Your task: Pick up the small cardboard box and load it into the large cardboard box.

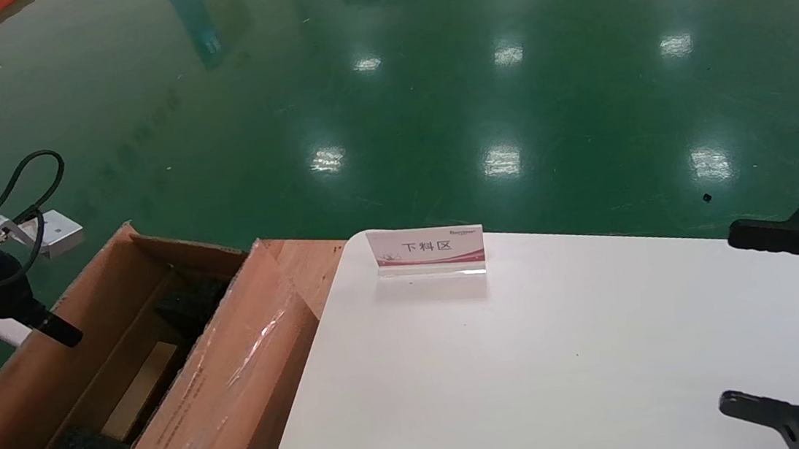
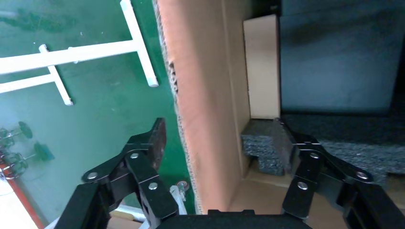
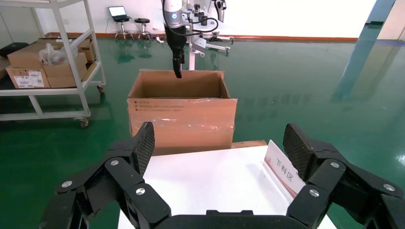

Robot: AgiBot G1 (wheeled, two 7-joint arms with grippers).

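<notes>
The large cardboard box (image 1: 225, 388) stands open at the left of the white table, with taped flaps and black foam blocks (image 1: 187, 300) inside. It also shows in the right wrist view (image 3: 181, 114). A flat pale cardboard slab, the small cardboard box (image 1: 144, 387), lies on the carton's floor between the foam blocks. It also shows in the left wrist view (image 2: 261, 67). My left gripper (image 1: 50, 328) is open and empty. It straddles the carton's outer wall (image 2: 200, 95), one finger outside and one inside by a foam block (image 2: 267, 145). My right gripper (image 1: 746, 319) is open and empty over the table's right edge.
A white and red sign (image 1: 427, 249) stands at the table's (image 1: 566, 355) far edge. Green floor lies all around. A shelf cart with boxes (image 3: 47, 62) stands beyond the carton. A white frame (image 2: 95, 52) stands on the floor beside the carton.
</notes>
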